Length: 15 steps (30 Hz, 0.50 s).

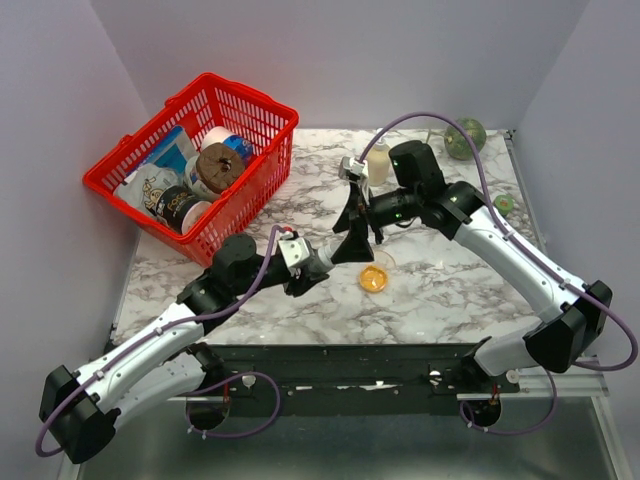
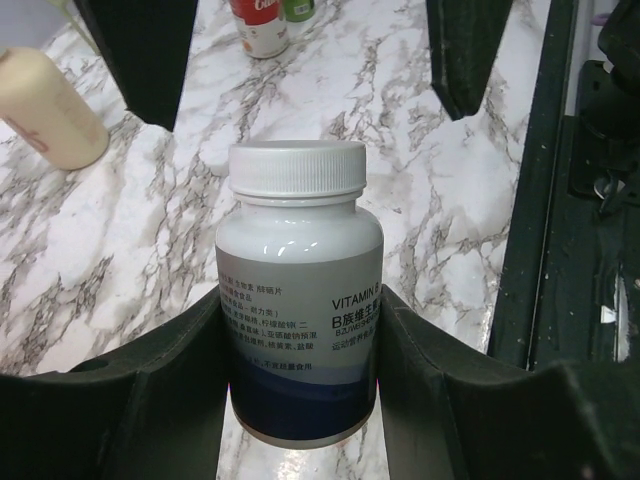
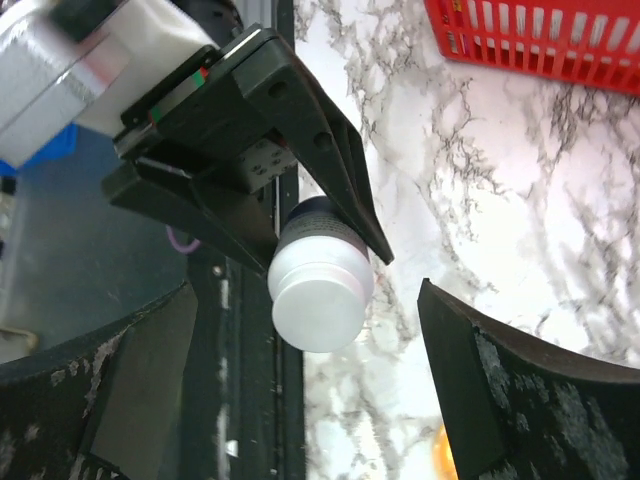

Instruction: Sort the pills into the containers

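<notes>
A white pill bottle (image 2: 300,290) with a white cap and a dark blue label band is held off the table, with my left gripper (image 2: 300,335) shut on its lower body. My right gripper (image 3: 305,300) stands open, its fingers (image 3: 470,380) on either side of the cap (image 3: 322,305) and not touching it. In the top view the left gripper (image 1: 312,268) and the right gripper (image 1: 352,238) meet over the table's middle and hide part of the bottle. Orange pills (image 1: 374,278) lie in a shallow clear dish (image 1: 387,266) just to the right.
A red basket (image 1: 262,170) of groceries stands at the back left. A beige bottle (image 1: 378,165) stands behind the grippers, and a red-labelled can (image 2: 260,25) shows in the left wrist view. A green ball and a green can are at the back right.
</notes>
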### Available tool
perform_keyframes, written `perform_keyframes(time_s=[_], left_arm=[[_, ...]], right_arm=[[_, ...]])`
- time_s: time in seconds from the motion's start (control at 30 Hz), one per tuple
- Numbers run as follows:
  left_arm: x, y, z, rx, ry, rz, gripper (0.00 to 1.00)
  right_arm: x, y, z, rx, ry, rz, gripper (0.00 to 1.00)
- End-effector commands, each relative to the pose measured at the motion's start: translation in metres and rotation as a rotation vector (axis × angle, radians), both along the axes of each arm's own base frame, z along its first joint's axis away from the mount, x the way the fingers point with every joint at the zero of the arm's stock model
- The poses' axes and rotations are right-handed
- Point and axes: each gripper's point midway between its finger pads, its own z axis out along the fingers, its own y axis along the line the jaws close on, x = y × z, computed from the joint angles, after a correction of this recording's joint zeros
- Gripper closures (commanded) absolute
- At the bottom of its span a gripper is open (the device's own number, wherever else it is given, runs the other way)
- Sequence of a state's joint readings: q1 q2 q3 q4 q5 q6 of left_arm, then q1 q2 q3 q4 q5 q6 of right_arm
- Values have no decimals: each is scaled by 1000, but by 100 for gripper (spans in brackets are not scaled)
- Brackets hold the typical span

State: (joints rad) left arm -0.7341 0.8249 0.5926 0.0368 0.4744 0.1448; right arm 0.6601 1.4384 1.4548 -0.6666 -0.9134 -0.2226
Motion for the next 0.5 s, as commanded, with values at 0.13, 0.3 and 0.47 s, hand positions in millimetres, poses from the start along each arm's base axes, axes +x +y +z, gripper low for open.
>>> perform_keyframes(time_s=[0.13,0.3,0.47], left_arm=[[16,4,4,-4,-18,84,100],[18,3,4,0,-15,87,100],[18,3,4,-4,-18,89,100]], right_arm=[[8,5,-8,-44,143,-167,7],[7,9,-22,-83,165,-169,18],[6,17,-32,-114,187,-157,22]])
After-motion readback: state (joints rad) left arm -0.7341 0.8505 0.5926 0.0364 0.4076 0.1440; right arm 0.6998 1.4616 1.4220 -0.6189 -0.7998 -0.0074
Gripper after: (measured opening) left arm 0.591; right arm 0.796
